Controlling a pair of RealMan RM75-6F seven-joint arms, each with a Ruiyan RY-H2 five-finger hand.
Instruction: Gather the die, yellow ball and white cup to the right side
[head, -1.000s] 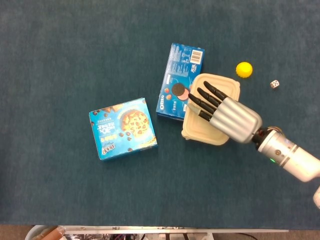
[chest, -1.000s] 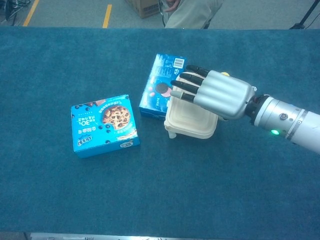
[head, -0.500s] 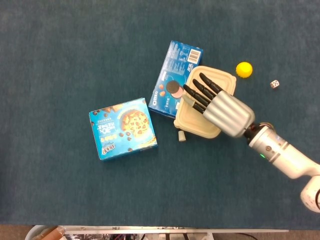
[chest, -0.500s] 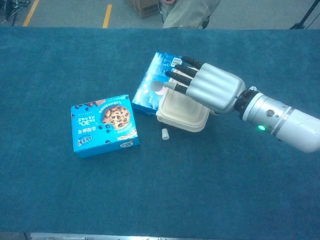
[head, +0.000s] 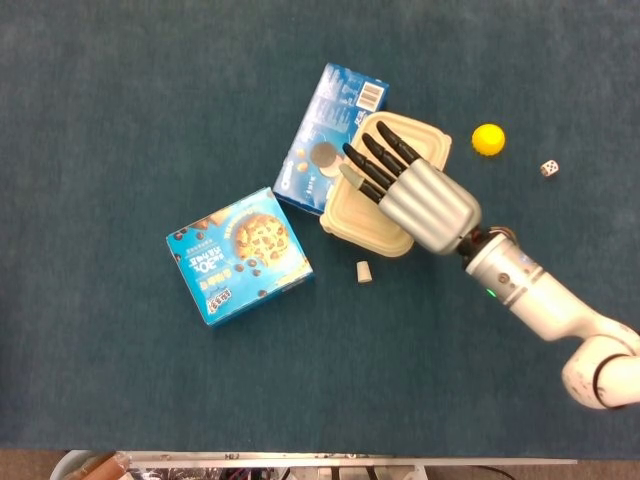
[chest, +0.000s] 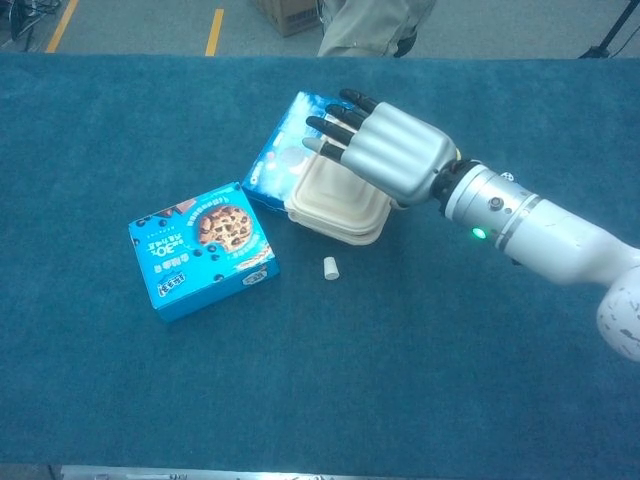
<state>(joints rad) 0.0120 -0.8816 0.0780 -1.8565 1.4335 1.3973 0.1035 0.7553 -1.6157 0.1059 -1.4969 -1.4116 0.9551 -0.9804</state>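
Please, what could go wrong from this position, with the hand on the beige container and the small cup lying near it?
1. The right hand lies flat on the beige container, which touches the Oreo box; more pushing may sweep both further left, the wrong side.
2. The white cup lies on its side beside the container; a careless sweep could roll it away.
3. The yellow ball and die lie loose near the arm, which could knock them.
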